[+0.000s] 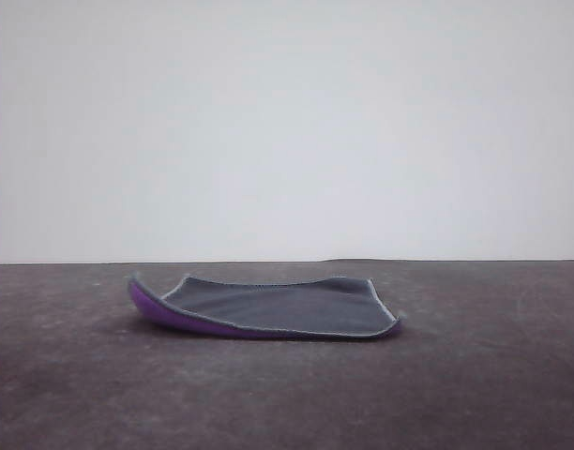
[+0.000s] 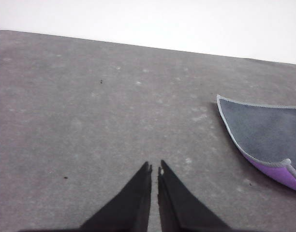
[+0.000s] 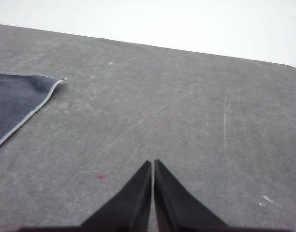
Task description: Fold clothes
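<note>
Grey-side-up cloth (image 1: 273,307) flat on bare table (image 1: 475,375)

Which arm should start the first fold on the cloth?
Probably the left. The cloth's corner on that side curls up, showing purple, easy to pinch. Left gripper and right gripper are both shut, apart from it.

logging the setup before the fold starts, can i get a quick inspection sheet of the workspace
surface: dark grey table, scuffed and speckled
job's things: one cloth lying open, grey face up, purple underside showing along its lifted near edge and left corner
clutter: nothing seen
grippers: left gripper shut, over bare table beside the cloth; right gripper shut, over bare table, apart from the cloth
cables: nothing seen
surroundings: plain white wall behind the table
</note>
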You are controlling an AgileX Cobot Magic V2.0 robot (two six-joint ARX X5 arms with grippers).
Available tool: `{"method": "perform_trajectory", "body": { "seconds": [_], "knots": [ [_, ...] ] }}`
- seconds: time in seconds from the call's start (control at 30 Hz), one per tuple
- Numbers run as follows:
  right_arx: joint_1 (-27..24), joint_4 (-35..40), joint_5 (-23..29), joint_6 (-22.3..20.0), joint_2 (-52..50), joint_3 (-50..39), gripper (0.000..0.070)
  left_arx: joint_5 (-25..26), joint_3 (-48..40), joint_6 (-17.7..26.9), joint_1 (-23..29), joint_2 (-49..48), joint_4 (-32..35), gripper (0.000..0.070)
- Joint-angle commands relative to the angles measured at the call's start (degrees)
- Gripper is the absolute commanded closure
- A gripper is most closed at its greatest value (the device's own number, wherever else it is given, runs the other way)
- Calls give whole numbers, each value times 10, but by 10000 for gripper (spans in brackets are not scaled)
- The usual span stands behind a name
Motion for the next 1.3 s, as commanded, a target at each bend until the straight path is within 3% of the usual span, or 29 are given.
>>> {"method": "perform_trajectory", "body": {
  "seconds": [0.0,0.8,1.27],
  "knots": [
    [-1,6,1,5,-1,-2,699,-1,-11,0,0,-1,-4,689],
    [-1,6,0,6,-1,-2,699,-1,-11,0,0,-1,-4,689],
    [-1,5,-14,98,2,28,699,-2,28,-46,0,4,-5,688]
  ]
}}
